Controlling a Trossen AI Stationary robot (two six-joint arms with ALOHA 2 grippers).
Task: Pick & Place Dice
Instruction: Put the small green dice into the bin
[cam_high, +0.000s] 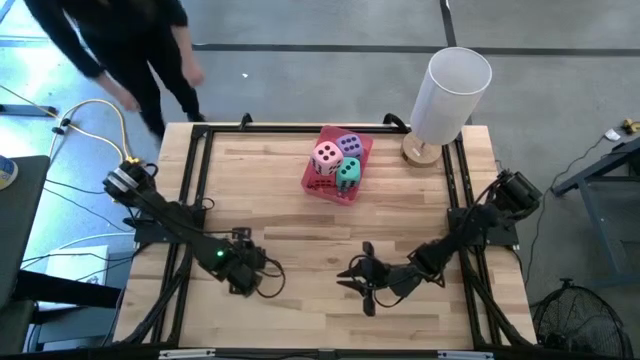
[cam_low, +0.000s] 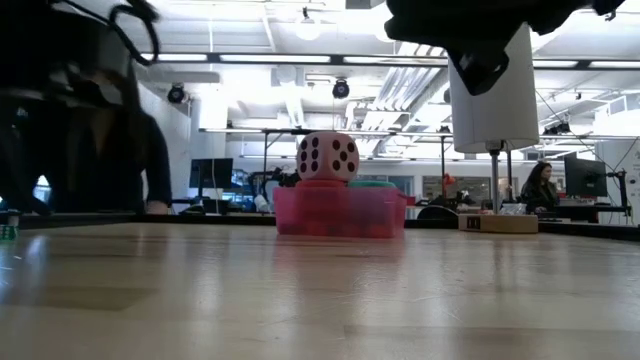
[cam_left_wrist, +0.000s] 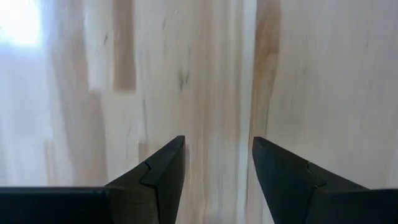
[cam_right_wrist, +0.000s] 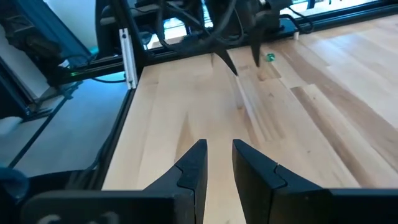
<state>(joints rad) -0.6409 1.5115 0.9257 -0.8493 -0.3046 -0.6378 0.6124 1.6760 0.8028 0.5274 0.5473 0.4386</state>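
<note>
our biggest risk, we judge: reaching into the pink tray (cam_high: 312, 182) could tip the crowded dice. the pink die (cam_high: 326, 155), purple die (cam_high: 349, 145) and teal die (cam_high: 347, 173) sit packed there at the table's far middle, soft-looking. left gripper (cam_high: 243, 283) gapes empty; right gripper (cam_high: 358, 283), nearly closed, holds nothing.

Light wooden table (cam_high: 300, 215) with a black frame. Sitting right on it: a pink tray (cam_high: 337, 165) upper middle, and a white lamp (cam_high: 447, 103) at the upper right.
</note>
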